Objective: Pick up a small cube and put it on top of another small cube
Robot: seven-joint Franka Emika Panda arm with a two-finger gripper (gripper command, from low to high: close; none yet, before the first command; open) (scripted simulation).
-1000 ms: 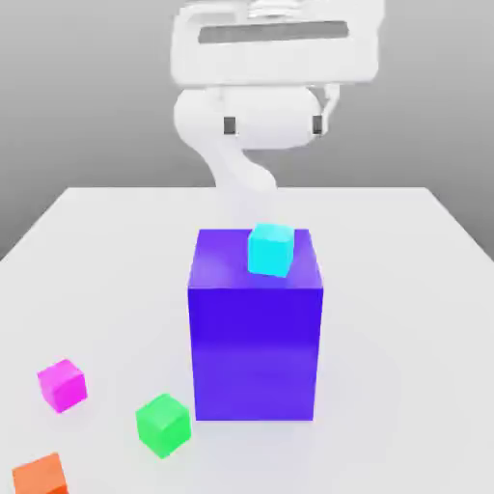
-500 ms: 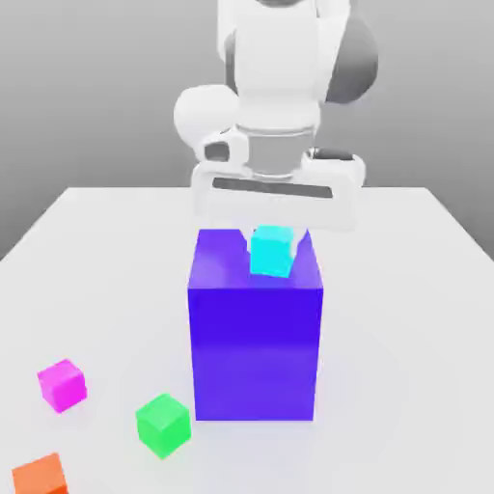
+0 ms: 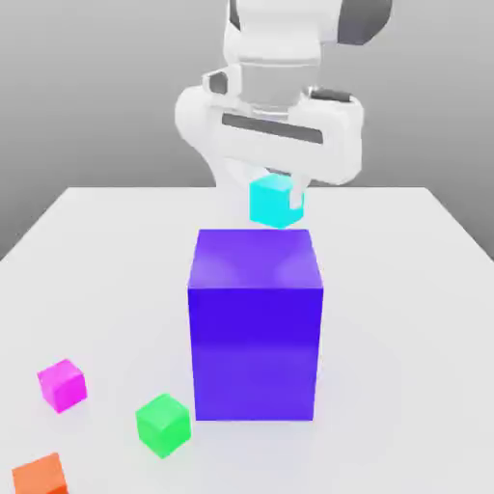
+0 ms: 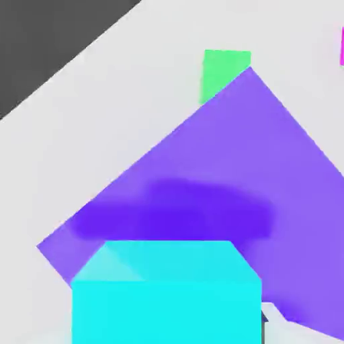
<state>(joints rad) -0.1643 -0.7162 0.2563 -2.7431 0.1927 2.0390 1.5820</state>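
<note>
A small cyan cube (image 3: 274, 201) hangs in the air just above the top of a tall purple block (image 3: 255, 323), with my gripper (image 3: 276, 198) shut on it. In the hand view the cyan cube (image 4: 166, 292) sits close to the camera over the purple block's top face (image 4: 201, 201), where it casts a dark shadow. Small cubes rest on the white table: a green one (image 3: 162, 424), a magenta one (image 3: 62, 384) and an orange one (image 3: 41, 476). The green cube (image 4: 226, 71) also peeks past the block's edge in the hand view.
The white table (image 3: 405, 289) spreads out around the purple block, with a grey backdrop behind it. The three loose cubes lie near the table's front at the exterior view's left. The arm's white body towers over the block.
The gripper came down onto the cyan cube on the purple block, shut on it, and has lifted it off the block's top.
</note>
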